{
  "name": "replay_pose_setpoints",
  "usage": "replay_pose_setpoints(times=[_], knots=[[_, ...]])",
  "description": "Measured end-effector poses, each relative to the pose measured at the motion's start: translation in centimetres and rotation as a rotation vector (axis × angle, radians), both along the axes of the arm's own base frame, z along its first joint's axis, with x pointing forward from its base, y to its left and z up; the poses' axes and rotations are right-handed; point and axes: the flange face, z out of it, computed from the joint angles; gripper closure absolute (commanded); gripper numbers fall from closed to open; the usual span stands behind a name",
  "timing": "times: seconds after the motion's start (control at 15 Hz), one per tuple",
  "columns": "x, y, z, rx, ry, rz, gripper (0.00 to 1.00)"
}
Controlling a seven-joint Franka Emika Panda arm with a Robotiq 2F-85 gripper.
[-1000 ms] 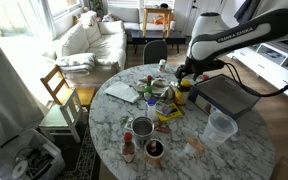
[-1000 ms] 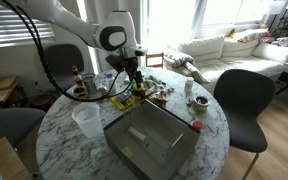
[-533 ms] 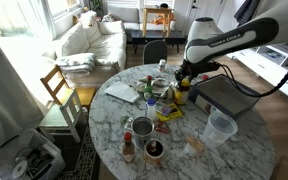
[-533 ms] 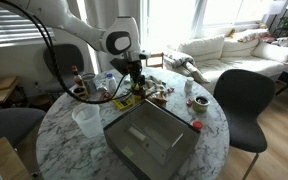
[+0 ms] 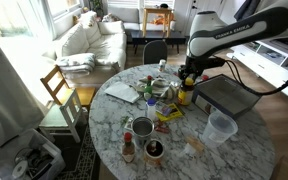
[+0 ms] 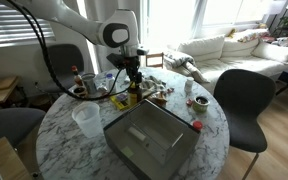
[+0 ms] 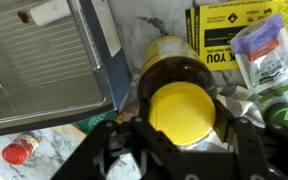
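Claw point(image 7: 182, 138) clamped on yellow-capped brown glass bottle point(image 7: 172, 72).
Round marble table point(image 5: 239, 158) beneath, white sofa point(image 5: 89, 40) beyond; jaws stood wider earlier.

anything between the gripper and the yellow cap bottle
Nothing: the wrist view shows the gripper pressed against both sides of the yellow-capped bottle, with no other thing in between.

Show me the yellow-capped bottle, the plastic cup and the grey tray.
bottle point(image 7: 182, 110): wrist view, on its yellow cap.
plastic cup point(image 6: 85, 122): in an exterior view, on its side wall.
grey tray point(image 6: 149, 141): in an exterior view, on its bare floor.
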Motion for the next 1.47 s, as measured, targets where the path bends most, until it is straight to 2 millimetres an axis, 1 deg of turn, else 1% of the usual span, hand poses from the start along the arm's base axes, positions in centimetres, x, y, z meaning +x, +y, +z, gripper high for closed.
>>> replay_pose_setpoints(times=[0.13, 0.27, 0.33, 0.47, 0.67, 0.8, 0.93, 1.13, 1.33, 1.47], knots=[[-1.5, 0.6, 3.0, 0.007, 0.004, 0.001, 0.64], [-3.6, 1.4, 6.3, 0.015, -0.005, 0.007, 0.64], [-4.9, 1.8, 7.8, 0.021, 0.0, 0.01, 0.64], [-7.8, 2.6, 10.2, 0.038, 0.028, 0.012, 0.64], [-12.3, 3.6, 12.4, 0.06, 0.085, 0.003, 0.64], [-14.6, 4.2, 13.3, 0.068, 0.095, 0.007, 0.64], [-16.7, 5.1, 13.8, 0.074, 0.114, 0.022, 0.64], [-19.0, 6.2, 13.2, 0.084, 0.162, 0.046, 0.64], [-20.2, 6.6, 11.5, 0.09, 0.203, 0.068, 0.64], [-20.3, 6.5, 10.3, 0.093, 0.2, 0.069, 0.64]])
